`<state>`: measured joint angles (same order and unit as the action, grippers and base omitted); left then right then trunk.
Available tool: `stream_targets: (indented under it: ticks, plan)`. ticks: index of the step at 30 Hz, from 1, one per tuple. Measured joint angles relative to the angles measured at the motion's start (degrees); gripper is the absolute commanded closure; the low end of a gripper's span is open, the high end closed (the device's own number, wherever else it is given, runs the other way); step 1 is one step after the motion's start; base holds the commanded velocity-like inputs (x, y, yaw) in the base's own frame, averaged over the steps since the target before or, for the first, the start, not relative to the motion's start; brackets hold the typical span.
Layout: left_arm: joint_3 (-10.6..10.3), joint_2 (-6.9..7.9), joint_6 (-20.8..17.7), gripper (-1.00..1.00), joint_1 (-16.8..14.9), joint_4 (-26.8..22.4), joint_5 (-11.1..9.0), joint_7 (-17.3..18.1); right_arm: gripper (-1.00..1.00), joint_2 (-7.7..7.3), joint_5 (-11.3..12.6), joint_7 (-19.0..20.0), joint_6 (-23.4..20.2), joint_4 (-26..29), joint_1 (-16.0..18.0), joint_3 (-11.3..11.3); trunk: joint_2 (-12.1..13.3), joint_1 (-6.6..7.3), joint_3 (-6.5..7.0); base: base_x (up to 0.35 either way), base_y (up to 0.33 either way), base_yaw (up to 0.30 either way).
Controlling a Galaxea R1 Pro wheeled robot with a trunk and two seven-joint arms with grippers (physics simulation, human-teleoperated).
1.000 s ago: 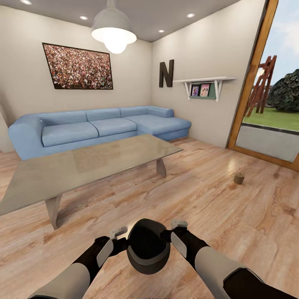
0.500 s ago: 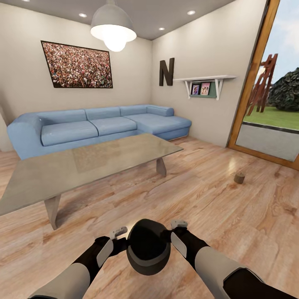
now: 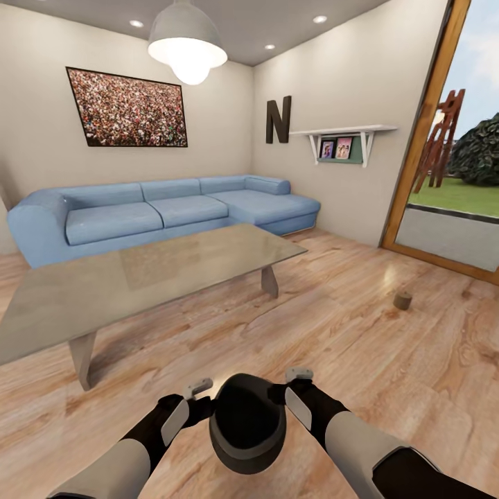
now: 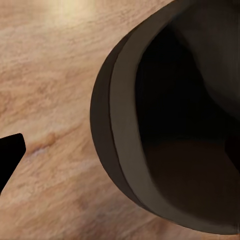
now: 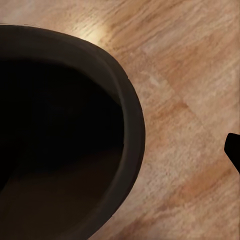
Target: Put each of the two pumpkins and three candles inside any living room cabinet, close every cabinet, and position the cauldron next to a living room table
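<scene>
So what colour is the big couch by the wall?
Light blue: the long L-shaped fabric sofa shows best in the head view.

Black cauldron (image 4: 130,150) rim and dark interior close up, wood floor (image 4: 45,90) beneath, possibly fingers (image 4: 9,152) at edge

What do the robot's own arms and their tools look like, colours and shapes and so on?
In the head view each arm has a smooth light-grey forearm shell, then a glossy black wrist section with a pale grey panel on it. The left tool and the right tool are black, each with a small light-grey block just behind it. No cables or markings are visible. A black fingertip shows in the left wrist view.
</scene>
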<state>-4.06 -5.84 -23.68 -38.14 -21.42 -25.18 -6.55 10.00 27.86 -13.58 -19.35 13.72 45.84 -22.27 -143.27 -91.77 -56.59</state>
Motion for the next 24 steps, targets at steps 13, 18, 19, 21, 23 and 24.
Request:
stream_targets:
  ticks: [13,18,19,21,23,24]
  plan:
    - [0.02,0.00,0.00,-1.00,0.00,0.00,-0.06,0.00,-1.00,0.00,0.00,0.02,0.07,0.00,0.00,0.00,0.00,-0.02,0.00,0.014,0.000,0.000]
    - [0.05,0.00,0.02,-1.00,0.00,0.00,-0.06,0.00,-1.00,0.00,0.00,0.01,0.08,0.05,0.01,0.01,-0.02,-0.07,-0.44,0.000,0.000,0.000]
    - [0.06,0.00,0.01,-1.00,0.00,-0.01,-0.06,0.00,-1.00,0.00,0.00,0.03,0.08,0.06,0.01,0.01,-0.03,-0.10,-0.66,0.000,0.000,0.000]
    - [0.06,0.00,0.06,-1.00,0.00,-0.01,-0.06,0.00,-1.00,0.00,0.00,0.06,0.08,0.07,0.01,0.01,-0.06,-0.15,-1.10,0.000,0.000,0.000]
    - [0.07,0.00,0.06,-1.00,0.00,-0.04,-0.06,0.00,-1.00,0.00,0.00,0.05,0.08,0.08,0.00,0.01,-0.09,-0.20,-1.55,0.000,0.000,0.000]
    - [0.07,0.00,0.07,-1.00,0.00,-0.02,-0.06,0.00,-1.00,0.00,0.00,0.06,0.08,0.08,0.00,0.01,-0.10,-0.23,-1.77,0.000,0.000,0.000]
